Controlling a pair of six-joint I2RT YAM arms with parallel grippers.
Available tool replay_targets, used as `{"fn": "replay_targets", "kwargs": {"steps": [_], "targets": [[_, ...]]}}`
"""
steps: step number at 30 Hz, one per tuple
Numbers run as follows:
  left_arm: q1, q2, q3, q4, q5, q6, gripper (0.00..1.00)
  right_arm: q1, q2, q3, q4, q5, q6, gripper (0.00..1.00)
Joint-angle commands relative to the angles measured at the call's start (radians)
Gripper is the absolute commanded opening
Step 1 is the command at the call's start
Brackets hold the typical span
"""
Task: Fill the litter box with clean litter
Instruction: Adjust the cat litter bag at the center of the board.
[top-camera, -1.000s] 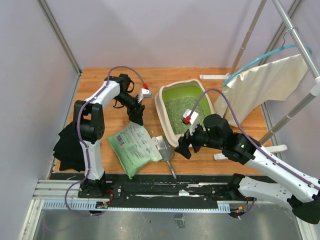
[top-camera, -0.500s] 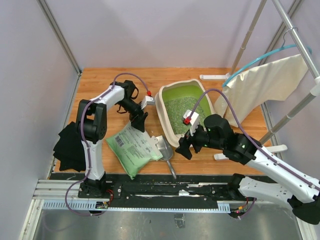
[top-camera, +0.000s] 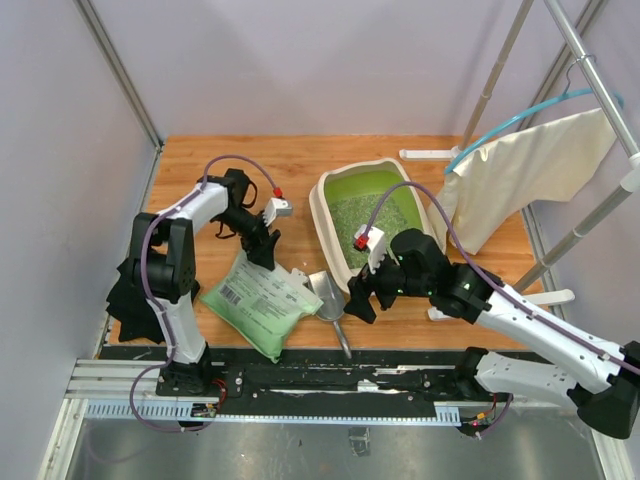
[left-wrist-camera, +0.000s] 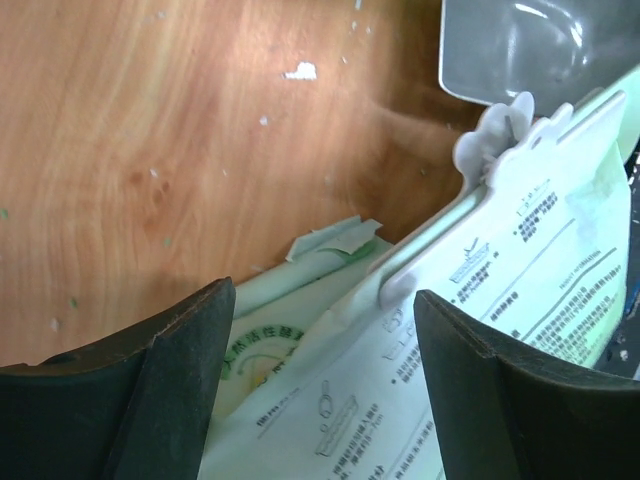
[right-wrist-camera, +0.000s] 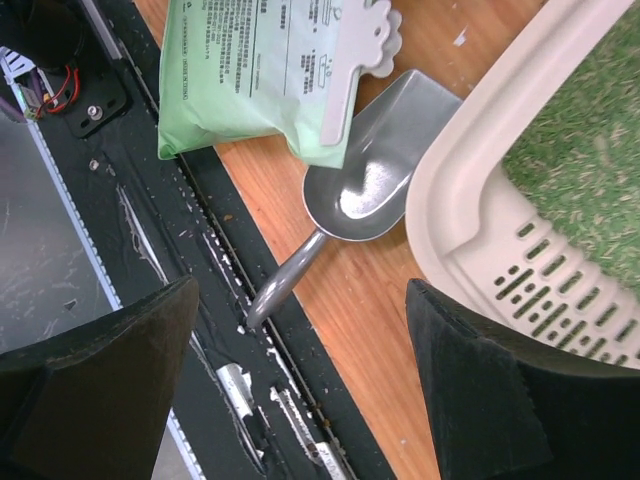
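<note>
**A:** Left hand (top-camera: 262, 250)?

**B:** Fingers spread wide, nothing clamped. It hangs over the top edge of the light green printed bag (top-camera: 258, 300). In the wrist view the bag's white closure strip (left-wrist-camera: 470, 190) shows in the gap between the fingers. Whether they touch the bag, cannot tell.

**A:** Right hand (top-camera: 358, 300)?

**B:** Also spread, empty. Under it lies the silver scoop (right-wrist-camera: 370, 190), bowl up on the counter (top-camera: 330, 160), between the bag's corner and the litter box (top-camera: 325, 215). The handle runs toward the bottom of the overhead frame, onto the black rail.

**A:** The box itself?

**B:** Just right of centre in the overhead frame, cream rim, bright green inside. Clean litter (top-camera: 370, 215) lies on its floor as green-grey granules; green shows bare at the upper end.

**A:** Outlying?

**B:** Black cloth (top-camera: 135, 290) at the counter's left edge. Cream cloth (top-camera: 530, 170) on a teal hanger, upper right.
</note>
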Motion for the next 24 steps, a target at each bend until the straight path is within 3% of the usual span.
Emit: {"fn": "replay_targets", "kwargs": {"steps": [1,4,9,16,21,24], "targets": [[0.013,-0.110,-0.075,0.007,-0.028,-0.096,0.76,0.005,0.039,-0.007,0.047,-0.052,0.064,0.85],[0.016,-0.171,-0.114,0.020,-0.038,-0.134,0.74,0.005,0.067,-0.005,0.043,-0.013,0.088,0.85],[0.029,-0.277,-0.208,0.059,-0.052,-0.208,0.64,0.005,0.087,-0.004,0.003,0.058,0.157,0.84],[0.047,-0.381,-0.317,0.178,-0.123,-0.273,0.65,0.005,0.044,-0.027,-0.026,0.151,0.194,0.84],[0.059,-0.398,-0.308,0.216,-0.119,-0.295,0.65,0.005,0.021,-0.100,-0.181,0.312,0.401,0.85],[0.062,-0.404,-0.319,0.220,-0.135,-0.298,0.66,0.005,-0.008,-0.173,-0.183,0.338,0.448,0.86]]}}
